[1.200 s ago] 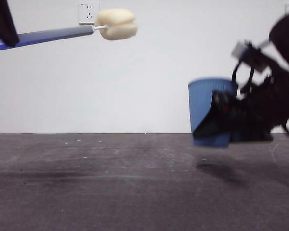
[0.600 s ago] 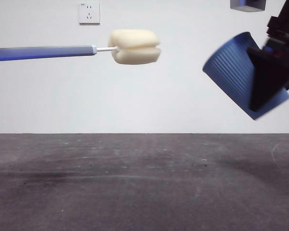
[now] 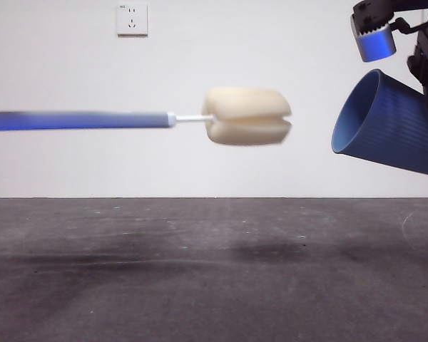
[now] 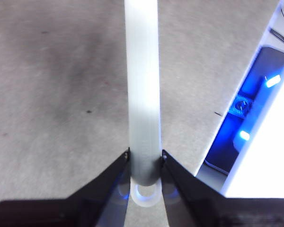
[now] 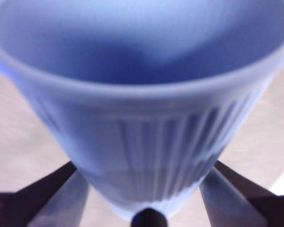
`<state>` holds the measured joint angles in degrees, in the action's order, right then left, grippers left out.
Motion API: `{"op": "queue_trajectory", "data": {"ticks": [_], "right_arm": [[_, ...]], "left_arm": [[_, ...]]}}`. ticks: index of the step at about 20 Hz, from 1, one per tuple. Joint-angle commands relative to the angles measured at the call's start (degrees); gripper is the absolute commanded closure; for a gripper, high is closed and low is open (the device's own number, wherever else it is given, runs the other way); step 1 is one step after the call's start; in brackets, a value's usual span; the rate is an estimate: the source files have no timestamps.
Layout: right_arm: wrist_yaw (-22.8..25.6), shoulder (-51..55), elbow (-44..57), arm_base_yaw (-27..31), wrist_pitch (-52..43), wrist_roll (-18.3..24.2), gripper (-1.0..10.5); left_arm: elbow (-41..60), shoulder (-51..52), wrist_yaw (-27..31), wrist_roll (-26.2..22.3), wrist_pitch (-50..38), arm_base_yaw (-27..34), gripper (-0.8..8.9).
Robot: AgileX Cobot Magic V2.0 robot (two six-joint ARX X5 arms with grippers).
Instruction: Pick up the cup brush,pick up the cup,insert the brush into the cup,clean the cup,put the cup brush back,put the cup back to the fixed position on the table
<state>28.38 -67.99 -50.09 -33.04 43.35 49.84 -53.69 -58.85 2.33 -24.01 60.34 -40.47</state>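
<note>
The fingers point(image 4: 111, 182) of the left gripper point(image 4: 144, 163) are seen closed on the cup brush point(image 4: 143, 94), pinched on either side of the handle close to its looped end; the fingers point(image 5: 52, 187) of the right gripper point(image 5: 144, 198) are seen spread to the cup's width and pressed against the ribbed wall of the cup point(image 5: 146, 156) low down, near its base. The brush handle is judged stiff and light, since it is carried level from its far end without visible sag; the smooth shaft may be prone to twisting in the grip. The sponge head point(image 3: 247, 116) is judged soft and compressible, so some give is to be expected on entering the cup. The cup is judged light, thin-walled and liable to flex if squeezed hard; the ribs are thought to aid grip, and a hold low on the wall leaves the mouth free. In the front view the cup brush point(image 3: 128, 120) is held horizontally well above the table point(image 3: 200, 271), cream-yellow head leading toward the cup point(image 3: 389, 132), which is tipped on its side with its open mouth facing the sponge, near it but apart. Insertion is not yet made.
</note>
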Motion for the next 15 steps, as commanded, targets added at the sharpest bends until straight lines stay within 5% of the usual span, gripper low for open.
{"op": "queue_trajectory", "data": {"ticks": [1,15], "right_arm": [[2.08,-0.26,-0.07,-1.29,-2.99,6.86,9.6],[6.67,-7.37,-0.07,-9.51,-11.69,17.62,9.6]], "left_arm": [[-0.04,-1.01,-0.31,-0.81,-0.5,-1.14,8.22],[-0.04,-3.65,-1.27,-0.63,-2.38,-2.45,8.22]]}}
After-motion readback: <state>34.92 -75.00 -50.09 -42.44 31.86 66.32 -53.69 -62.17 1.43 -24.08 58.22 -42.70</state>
